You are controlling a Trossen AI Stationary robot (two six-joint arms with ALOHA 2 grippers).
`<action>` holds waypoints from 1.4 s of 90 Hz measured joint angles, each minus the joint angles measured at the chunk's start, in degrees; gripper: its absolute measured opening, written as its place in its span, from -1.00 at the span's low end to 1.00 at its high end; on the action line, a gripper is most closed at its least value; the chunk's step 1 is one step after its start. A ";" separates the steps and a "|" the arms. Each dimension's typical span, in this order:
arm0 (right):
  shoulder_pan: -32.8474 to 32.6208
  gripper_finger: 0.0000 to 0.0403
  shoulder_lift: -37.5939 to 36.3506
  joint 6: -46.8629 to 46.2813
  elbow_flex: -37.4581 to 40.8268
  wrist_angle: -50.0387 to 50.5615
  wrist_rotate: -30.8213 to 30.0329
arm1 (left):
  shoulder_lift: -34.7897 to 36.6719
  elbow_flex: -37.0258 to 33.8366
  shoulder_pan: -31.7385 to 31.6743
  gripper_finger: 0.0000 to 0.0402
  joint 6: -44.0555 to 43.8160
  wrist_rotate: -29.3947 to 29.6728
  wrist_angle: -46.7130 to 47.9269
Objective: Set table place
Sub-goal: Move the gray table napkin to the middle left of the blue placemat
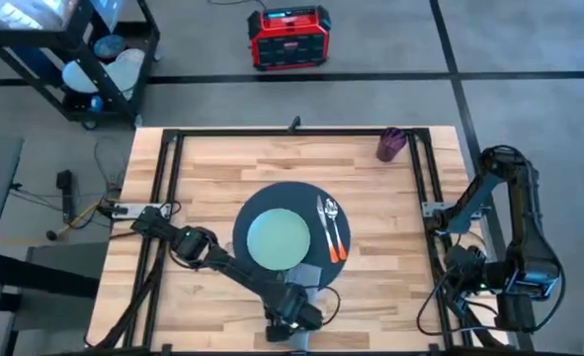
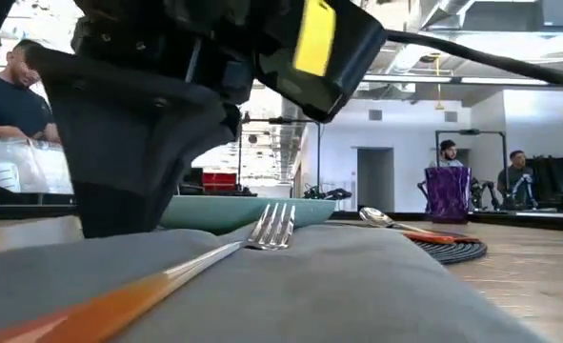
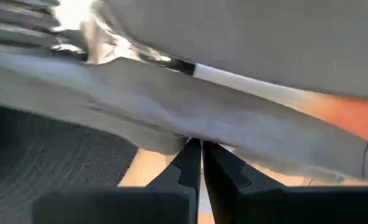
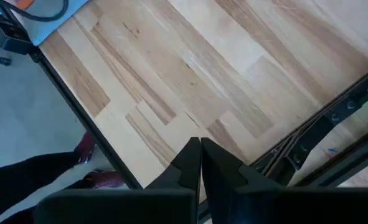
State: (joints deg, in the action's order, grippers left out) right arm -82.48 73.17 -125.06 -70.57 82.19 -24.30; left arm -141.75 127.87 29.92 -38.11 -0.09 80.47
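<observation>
Round dark placemat (image 1: 262, 203) at the middle of the wooden table (image 1: 212, 158), left claw (image 3: 200, 163) pinched together at the grey napkin's (image 3: 190, 112) edge, right claw (image 4: 200, 163) closed, empty, at the table's right edge

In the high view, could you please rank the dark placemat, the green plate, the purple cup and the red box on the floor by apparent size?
1. Placemat, the largest.
2. Red box; it looks larger than the plate, though it sits lower, on the floor.
3. Plate, lying on the placemat.
4. Purple cup, the smallest.
</observation>
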 joint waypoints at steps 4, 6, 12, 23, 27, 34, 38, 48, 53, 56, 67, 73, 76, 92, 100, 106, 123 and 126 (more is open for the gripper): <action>-0.35 -1.00 0.00 0.01 0.00 -0.01 0.00 | 1.62 -0.19 0.42 -1.00 -2.60 2.44 -1.03; -0.50 -1.00 0.00 0.02 0.00 0.00 -0.02 | 2.42 -0.43 0.59 -1.00 -3.99 3.64 -1.30; -0.94 -1.00 -0.01 0.03 0.00 0.02 -0.03 | 5.31 -2.70 1.31 -1.00 -8.19 6.48 -2.46; -1.72 -1.00 -0.01 0.14 0.00 0.03 -0.06 | 11.71 -13.23 4.20 -1.00 -18.73 11.98 -12.23; -1.94 -1.00 -0.01 0.14 0.00 0.12 -0.27 | 14.51 -17.89 5.60 -1.00 -22.74 12.28 -17.11; -1.97 -1.00 -0.01 0.14 0.02 0.25 -0.79 | 19.31 -26.30 7.82 -1.00 -28.10 13.25 -28.67; -1.98 -1.00 -0.01 0.14 0.02 0.24 -0.98 | 21.64 -30.66 8.82 -1.00 -28.79 15.36 -35.46; -1.98 -1.00 -0.01 0.14 0.02 0.26 -1.09 | 26.45 -39.63 9.28 -1.00 -26.92 20.68 -50.66; -1.95 -1.00 -0.01 0.12 0.02 0.28 -1.11 | 27.77 -42.78 9.16 -1.00 -25.32 22.74 -56.63; -1.80 -1.00 -0.01 0.12 0.02 0.28 -1.11 | 27.87 -43.98 8.76 -1.00 -25.22 22.72 -58.04; -1.29 -1.00 -0.01 -0.05 0.02 -0.48 -1.11 | 26.65 -46.92 8.24 -1.00 -27.61 21.12 -58.05; -0.87 -1.00 -0.01 -0.05 0.02 -1.49 -1.22 | 26.52 -47.67 8.17 -1.00 -28.24 21.18 -58.34; -0.65 -1.00 -0.01 -0.04 0.02 -1.70 -1.30 | 26.62 -47.95 8.18 -1.00 -28.35 21.43 -58.59; -0.59 -1.00 -0.01 -0.04 0.02 -1.60 -1.33 | 26.53 -49.92 8.18 -1.00 -29.18 21.67 -61.07; -0.61 -1.00 -0.01 -0.04 0.02 -1.68 -1.32 | 26.73 -50.51 8.32 -1.00 -30.28 21.69 -61.68; -0.61 -1.00 -0.01 -0.04 0.02 -1.68 -1.33 | 26.36 -51.38 8.61 -1.00 -32.18 21.75 -61.81; -0.61 -1.00 -0.01 -0.01 0.02 -2.23 -1.33 | 23.84 -51.56 9.80 -1.00 -35.94 17.98 -62.43; -0.61 -1.00 -0.01 -0.01 0.02 -2.40 -1.33 | 23.58 -51.54 10.04 -1.00 -36.53 18.15 -62.98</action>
State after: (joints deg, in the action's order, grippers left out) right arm -83.09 73.17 -125.08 -70.54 79.79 -25.63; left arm -118.17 76.34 39.95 -74.63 18.06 17.49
